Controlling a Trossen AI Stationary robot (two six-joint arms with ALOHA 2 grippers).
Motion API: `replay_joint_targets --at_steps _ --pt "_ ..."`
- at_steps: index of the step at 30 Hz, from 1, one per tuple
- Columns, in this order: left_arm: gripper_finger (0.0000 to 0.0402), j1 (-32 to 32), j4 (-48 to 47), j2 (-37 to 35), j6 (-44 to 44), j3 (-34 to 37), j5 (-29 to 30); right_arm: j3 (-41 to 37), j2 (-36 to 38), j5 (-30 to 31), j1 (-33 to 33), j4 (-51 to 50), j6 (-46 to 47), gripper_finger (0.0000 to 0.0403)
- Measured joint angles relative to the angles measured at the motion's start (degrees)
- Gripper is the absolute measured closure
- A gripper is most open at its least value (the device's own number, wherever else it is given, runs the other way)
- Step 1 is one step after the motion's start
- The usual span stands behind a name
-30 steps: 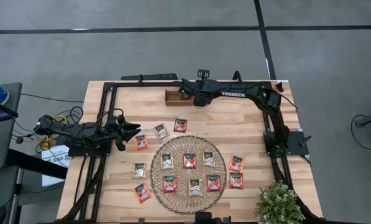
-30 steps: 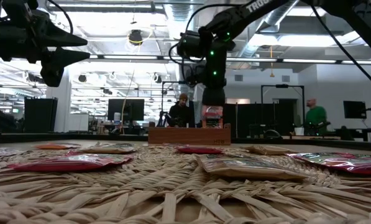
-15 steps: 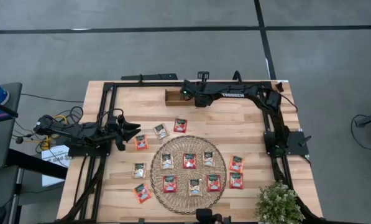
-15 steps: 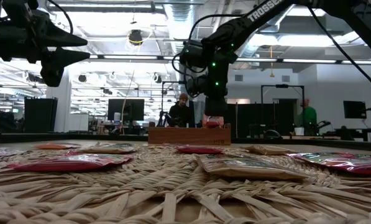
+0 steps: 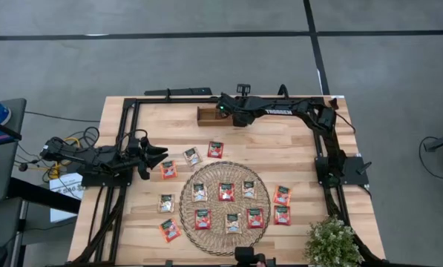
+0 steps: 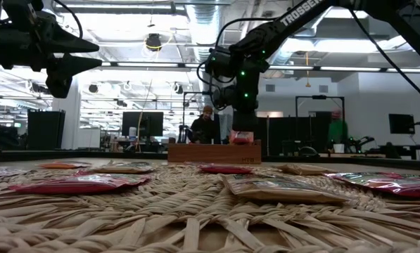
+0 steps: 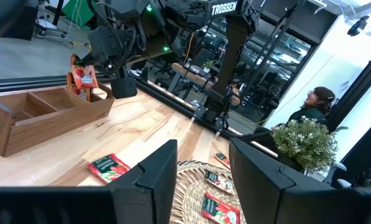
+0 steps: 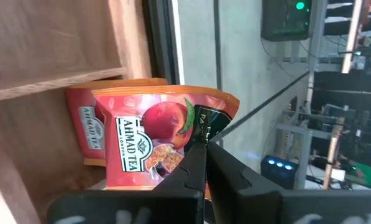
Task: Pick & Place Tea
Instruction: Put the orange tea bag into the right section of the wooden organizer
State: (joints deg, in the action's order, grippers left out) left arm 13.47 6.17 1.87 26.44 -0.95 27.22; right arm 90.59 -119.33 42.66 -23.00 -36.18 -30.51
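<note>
Looking across the table, we find the right gripper [image 8: 204, 149] at the far edge, over the right end of the wooden tray [image 5: 208, 115], its fingers pinched tight on the dark green top band of a red-orange tea sachet [image 8: 154, 140]. In the right wrist view that sachet hangs from the fingertips inside a tray compartment, with a second red-orange sachet [image 8: 89, 130] just behind it against the wooden wall. In the low view the held sachet [image 6: 241, 136] shows just above the tray's rim. The other sachets lie flat, several on the round woven mat [image 5: 225, 208] and more on the bare table [image 5: 295, 148] beside it. The left gripper [image 5: 156, 154] waits at the left side, near the table edge, its fingers spread apart and holding nothing. Compared with a second ago, the right gripper has shifted slightly toward the far edge and dropped lower, bringing the sachet down toward the tray; the left arm has not moved.
</note>
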Motion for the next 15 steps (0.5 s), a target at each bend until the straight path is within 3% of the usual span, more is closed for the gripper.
replay_joint_targets --at_steps 15 --pt "0.0263 0.00 0.00 0.02 0.02 0.00 0.00 0.02 0.00 -0.67 0.00 0.04 0.03 0.0403"
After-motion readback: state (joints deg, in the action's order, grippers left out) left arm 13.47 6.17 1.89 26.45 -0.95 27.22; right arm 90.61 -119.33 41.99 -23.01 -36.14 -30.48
